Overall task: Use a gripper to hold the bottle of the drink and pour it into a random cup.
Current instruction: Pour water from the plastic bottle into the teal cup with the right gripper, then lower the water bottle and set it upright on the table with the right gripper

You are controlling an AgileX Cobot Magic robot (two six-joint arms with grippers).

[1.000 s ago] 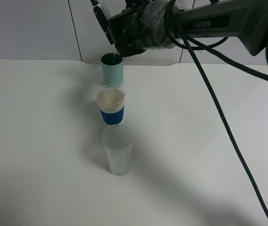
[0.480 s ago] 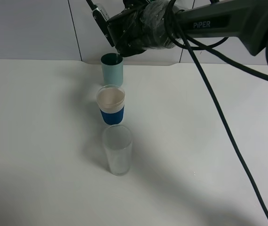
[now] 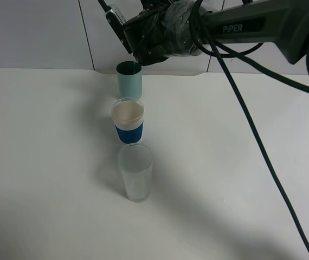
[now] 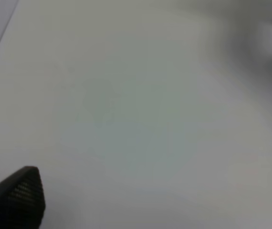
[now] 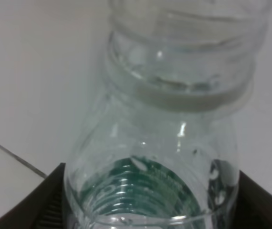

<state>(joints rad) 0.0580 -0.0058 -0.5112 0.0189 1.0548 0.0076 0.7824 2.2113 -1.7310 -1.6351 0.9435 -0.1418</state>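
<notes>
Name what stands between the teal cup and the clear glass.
The blue-sleeved white cup, standing between teal cup and glass; the exterior high view shows it.

The left tool (image 4: pixel 150 198) hangs, tips wide apart, above a white table (image 4: pixel 126 95) (blurred).

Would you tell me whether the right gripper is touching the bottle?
Touching: in the right wrist view, the right gripper clamps the bottle, fingers against both sides.

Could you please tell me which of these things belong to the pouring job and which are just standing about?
In the job: bottle; right gripper, jaws shut on the bottle; teal cup.
Just standing about: white cup with blue sleeve; tall clear glass; left gripper, open and empty.
</notes>
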